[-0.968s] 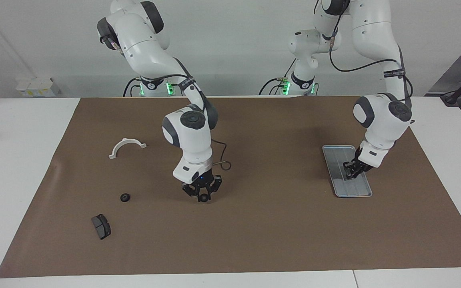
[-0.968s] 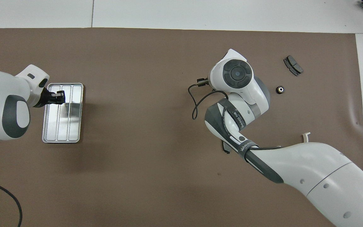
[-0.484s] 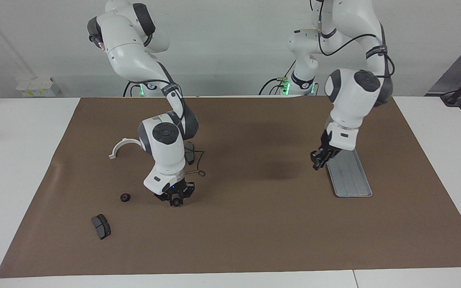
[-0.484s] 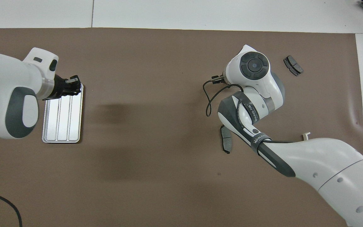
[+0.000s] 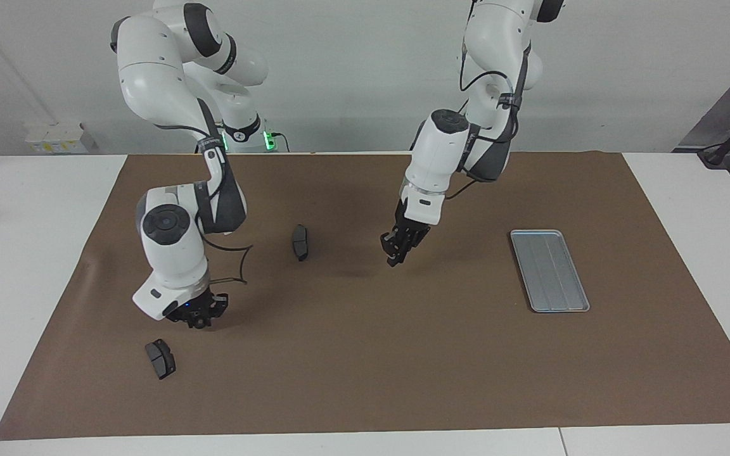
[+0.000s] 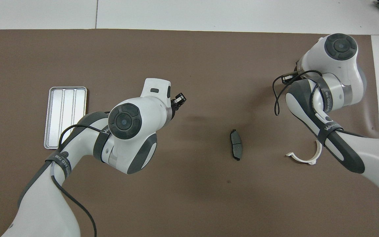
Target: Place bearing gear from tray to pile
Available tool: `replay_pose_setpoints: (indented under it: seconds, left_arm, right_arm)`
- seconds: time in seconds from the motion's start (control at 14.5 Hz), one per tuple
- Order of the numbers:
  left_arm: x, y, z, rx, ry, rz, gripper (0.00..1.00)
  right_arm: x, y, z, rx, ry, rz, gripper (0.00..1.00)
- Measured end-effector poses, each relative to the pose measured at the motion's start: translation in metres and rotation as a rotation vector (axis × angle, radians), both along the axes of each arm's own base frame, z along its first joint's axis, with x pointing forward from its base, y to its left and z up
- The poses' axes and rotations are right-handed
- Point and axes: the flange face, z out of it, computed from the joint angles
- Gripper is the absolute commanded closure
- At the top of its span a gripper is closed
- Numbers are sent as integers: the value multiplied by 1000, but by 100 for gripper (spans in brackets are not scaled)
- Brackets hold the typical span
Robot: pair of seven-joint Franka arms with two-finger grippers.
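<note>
**A:** How far along?

**B:** Nearly done, I judge. The ridged silver-grey metal tray (image 5: 550, 271) lies bare, with no black gear in view. The left gripper (image 5: 393, 258), fingertips slightly apart, hangs over mid-mat. The right gripper (image 5: 199, 318) sits low just beside the dark grey brake pad (image 5: 160, 358); whether it grips anything I cannot tell.

**A:** Surroundings?

**B:** Brown mat (image 5: 403, 367), white table (image 5: 35, 253), plain white wall (image 5: 352, 76).

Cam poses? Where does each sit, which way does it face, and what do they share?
Facing view: high across the table, looking at the robots; both arms in view, left gripper over mid-mat, right gripper low beside a brake pad.
Overhead view: above the robots' end, looking steeply down; arms enter from the bottom.
Shared: tray, middle brake pad, half a turn apart.
</note>
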Motion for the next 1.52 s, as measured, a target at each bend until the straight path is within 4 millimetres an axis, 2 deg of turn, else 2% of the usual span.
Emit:
replay_pose_setpoints:
  seconds: [0.07,0.14,0.28,0.35,0.41,0.48,0.55,0.62,0.69,0.83,0.97,1.11,1.18,1.31,1.52]
  left_arm:
    - [2,-3,-16,-5,-5,0,21]
    - [3,-6,-30,-11,-9,0,0]
    - [3,-10,-46,-12,-8,-2,0]
    - [2,-11,-49,-10,-4,-4,0]
    - [2,-11,-49,-6,1,-5,0]
    - [3,-9,-47,6,11,-6,0]
    - [6,-3,-40,22,17,-3,0]
    - [12,7,-27,41,19,3,0]
    - [18,22,-9,63,21,5,0]
    - [30,66,29,125,23,-54,0]
    - [34,107,54,193,45,-162,0]
    - [37,146,68,247,71,-273,0]
    - [40,165,72,270,80,-334,0]
    - [44,207,79,306,93,-452,0]
    - [43,260,88,333,140,-606,0]
  right_arm:
    - [0,-12,0,-1,2,-10,100]
    - [-1,-24,-1,-1,5,-23,97]
    - [-5,-54,-7,-2,22,-43,88]
    - [-8,-67,-12,-1,33,-53,73]
    - [-12,-78,-16,-1,45,-62,51]
    - [-16,-84,-21,0,56,-70,30]
    - [-18,-86,-23,0,62,-73,15]
    - [-19,-85,-23,0,64,-72,7]
    - [-19,-82,-21,1,61,-69,2]
    - [-18,-69,-6,17,39,-68,1]
    - [-18,-43,16,44,15,-50,2]
    - [-19,2,38,67,-8,-15,3]
    - [-21,33,45,78,-20,-2,3]
    - [-31,109,49,99,-41,12,4]
    - [-60,229,50,150,-90,14,7]
